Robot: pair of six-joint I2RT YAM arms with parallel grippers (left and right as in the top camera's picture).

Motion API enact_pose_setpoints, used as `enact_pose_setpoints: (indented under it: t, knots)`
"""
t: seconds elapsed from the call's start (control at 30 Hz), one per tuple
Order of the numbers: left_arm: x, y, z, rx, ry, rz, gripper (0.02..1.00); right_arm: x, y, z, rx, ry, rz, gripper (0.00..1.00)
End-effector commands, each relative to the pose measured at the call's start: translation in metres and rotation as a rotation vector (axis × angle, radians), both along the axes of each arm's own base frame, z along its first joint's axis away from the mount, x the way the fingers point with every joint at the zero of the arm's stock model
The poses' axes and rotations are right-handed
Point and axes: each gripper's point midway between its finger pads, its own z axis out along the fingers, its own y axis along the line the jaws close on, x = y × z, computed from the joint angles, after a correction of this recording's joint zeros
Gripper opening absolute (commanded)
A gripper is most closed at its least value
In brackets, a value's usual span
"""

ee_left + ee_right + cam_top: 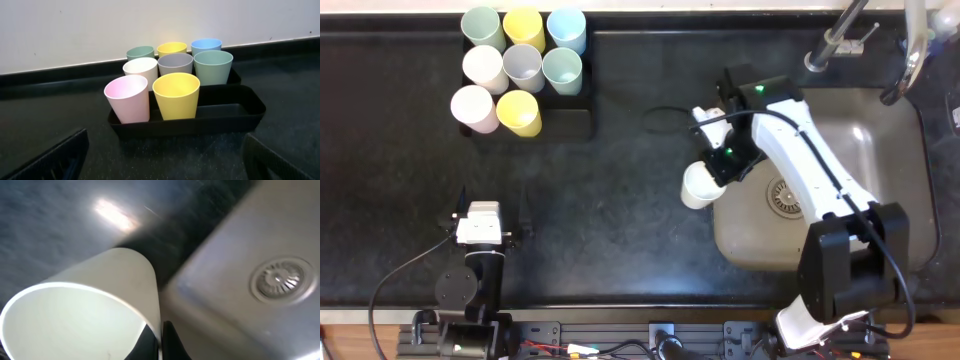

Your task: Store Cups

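The right tool (713, 176) holds a white cup (698, 187) just over the left rim of the sink (865, 130), at the right end of the bench (620, 220). The hold appears to be a pinch on the wall near the mouth, with one finger (170, 340) showing against the cup's side. Such a pinch is the weak point, because a smooth, tapered wall can slide out of it or swing during a fast carry. The cup then drops on the bench or back into the sink. The cup also hangs tilted, so it has to be turned upright before it goes down. The tray (575, 125) sits well apart, toward the far left corner of the bench, with eight cups in it. The one free place seems to be at the right end of its near row, just beside a yellow cup (519, 113) and a green cup (562, 70). A low or skewed approach can knock those neighbours over or push the light tray along. The left tool (483, 222) rests near the front edge with its fingers spread wide and holding nothing, facing the tray. It seems clear of the carry path.
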Motion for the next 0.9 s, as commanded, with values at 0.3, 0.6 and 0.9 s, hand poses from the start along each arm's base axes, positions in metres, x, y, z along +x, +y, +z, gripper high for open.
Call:
enact_pose_setpoints:
  t: [0.3,0.6,0.9]
  knots:
    - [0.000,0.002,0.001,0.022,-0.003,0.009,0.998,0.078,0.053,0.156,0.100,-0.450,-0.029,0.040]
    - [0.000,0.002,0.001,0.021,-0.003,0.009,0.998,0.120,0.147,0.201,0.148,-0.596,0.078,0.038]
    - [0.000,0.002,0.001,0.022,-0.003,0.009,0.998,0.107,0.220,0.157,0.068,-0.601,0.244,0.038]
